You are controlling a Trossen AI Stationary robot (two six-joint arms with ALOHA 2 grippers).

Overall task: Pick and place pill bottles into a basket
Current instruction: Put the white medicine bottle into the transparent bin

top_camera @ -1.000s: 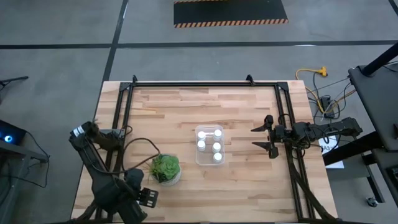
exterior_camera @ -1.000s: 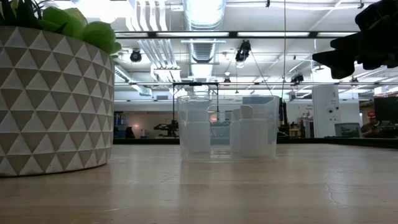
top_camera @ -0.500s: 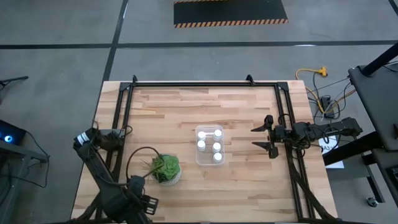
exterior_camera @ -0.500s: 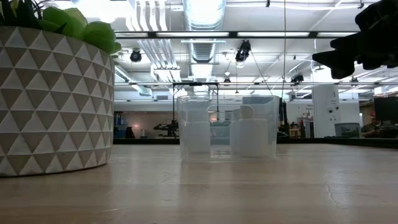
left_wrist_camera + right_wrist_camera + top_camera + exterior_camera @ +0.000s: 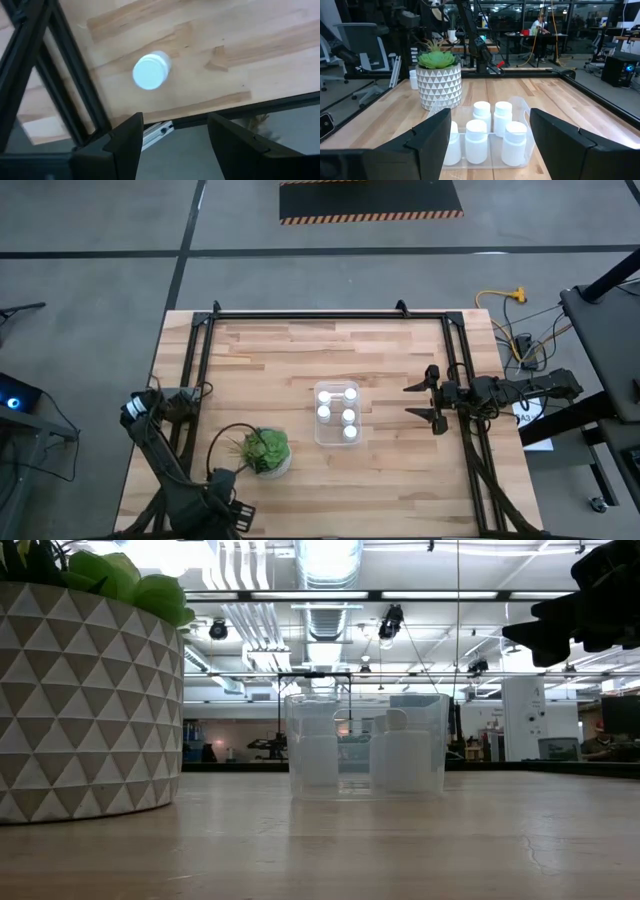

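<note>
The clear basket (image 5: 337, 413) stands at the table's middle with several white pill bottles (image 5: 477, 141) upright in it. One more pill bottle (image 5: 150, 71) stands alone on the wood near the table's near left corner, left of the plant pot in the right wrist view (image 5: 413, 79). My left gripper (image 5: 172, 145) hangs open above that corner (image 5: 232, 505), pointing down, and the bottle lies beyond its fingertips, not between them. My right gripper (image 5: 437, 405) waits open and level at the table's right side, facing the basket.
A green plant in a white patterned pot (image 5: 266, 452) stands close to my left arm, between the loose bottle and the basket. Black frame rails (image 5: 75, 90) run along the table's left and near edges. Bare wood (image 5: 300, 350) lies toward the far side.
My left gripper has sunk and drifted toward the table's near edge, still open and pointing down.
</note>
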